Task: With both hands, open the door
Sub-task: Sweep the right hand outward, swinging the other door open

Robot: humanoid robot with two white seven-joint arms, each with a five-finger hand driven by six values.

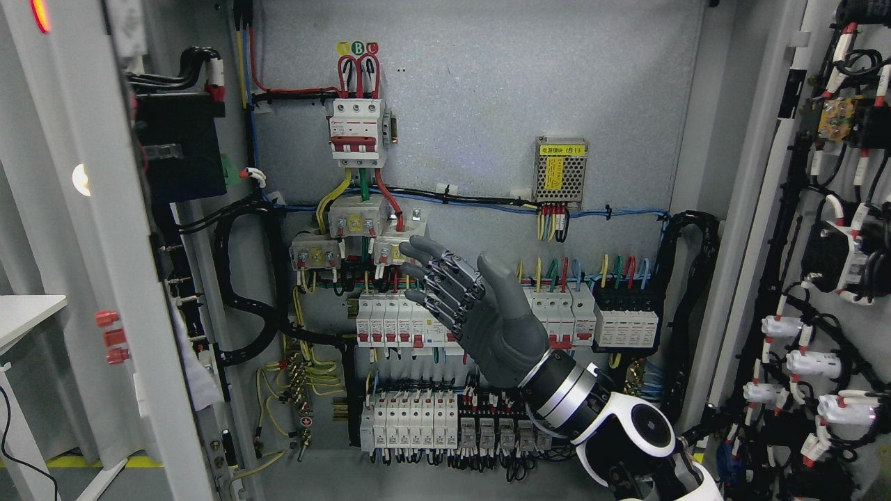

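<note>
The electrical cabinet stands wide open. Its left door (83, 229) is swung out at the picture's left, its edge facing me, and its right door (828, 264) is swung out at the right, with wired parts on its inner face. My right hand (445, 285) is raised in front of the cabinet's back panel (529, 90), its arm entering from the lower right. The grey fingers (435, 268) are stretched out and point up-left, holding nothing and touching neither door. No left arm shows.
Inside are a red-and-white main breaker (357, 131), rows of white breakers (400, 320), a small meshed power supply (560, 170) and many coloured wires. A white table corner (28, 313) shows at far left.
</note>
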